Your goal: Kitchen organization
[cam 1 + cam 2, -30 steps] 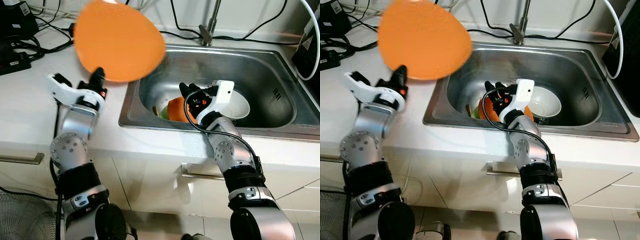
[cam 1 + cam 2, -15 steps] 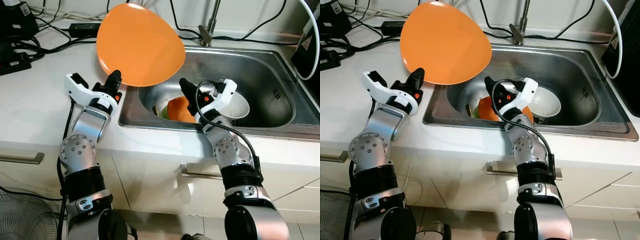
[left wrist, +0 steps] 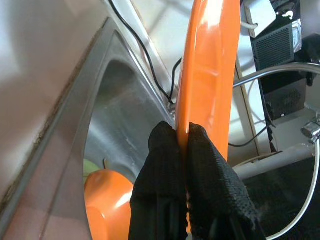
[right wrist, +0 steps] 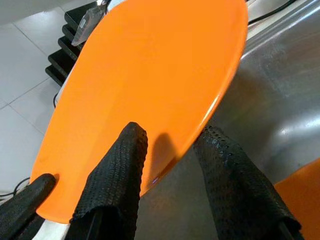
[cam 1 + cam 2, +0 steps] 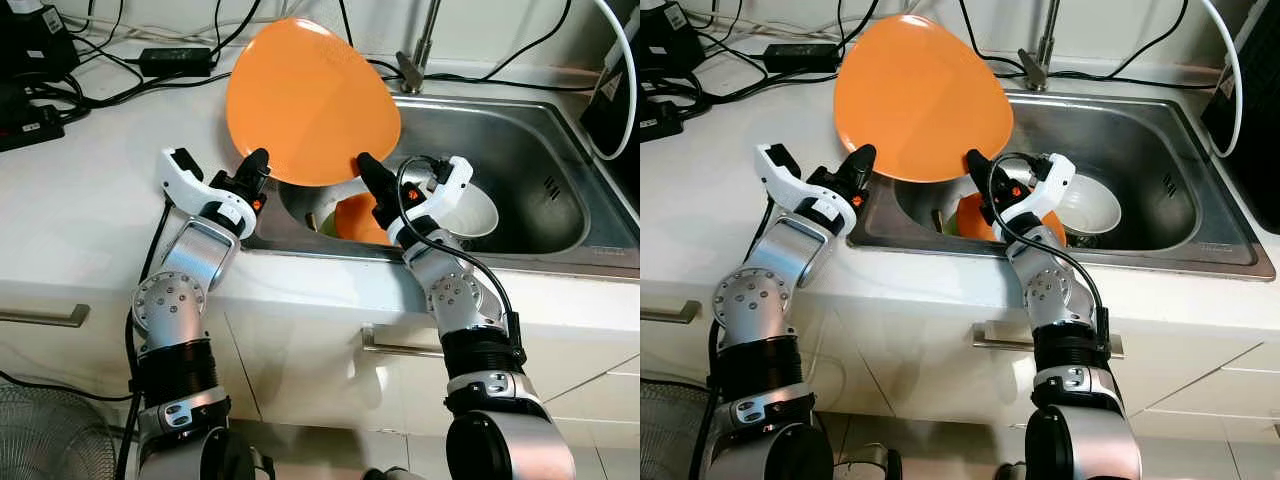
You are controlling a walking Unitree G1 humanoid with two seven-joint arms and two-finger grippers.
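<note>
A large orange plate (image 5: 312,100) is held tilted above the left edge of the steel sink (image 5: 560,130). My left gripper (image 5: 255,170) is shut on the plate's lower left rim; in the left wrist view its fingertips (image 3: 167,135) pinch the edge. My right gripper (image 5: 370,182) is open at the plate's lower right rim. In the right wrist view one finger (image 4: 127,150) lies across the plate's face (image 4: 150,75) and the other sits beneath the edge. An orange bowl (image 5: 352,220) and a white bowl (image 5: 478,212) lie in the sink below.
A green item (image 5: 325,222) lies beside the orange bowl. The faucet (image 5: 420,55) stands behind the sink. Cables and a power adapter (image 5: 175,60) cross the white counter (image 5: 80,180) at the back left. A black box (image 5: 620,90) stands at the right.
My left arm carried the orange plate rightward, from over the counter to over the sink's left edge. My right gripper stayed over the bowls in the sink as the plate's rim came to it.
</note>
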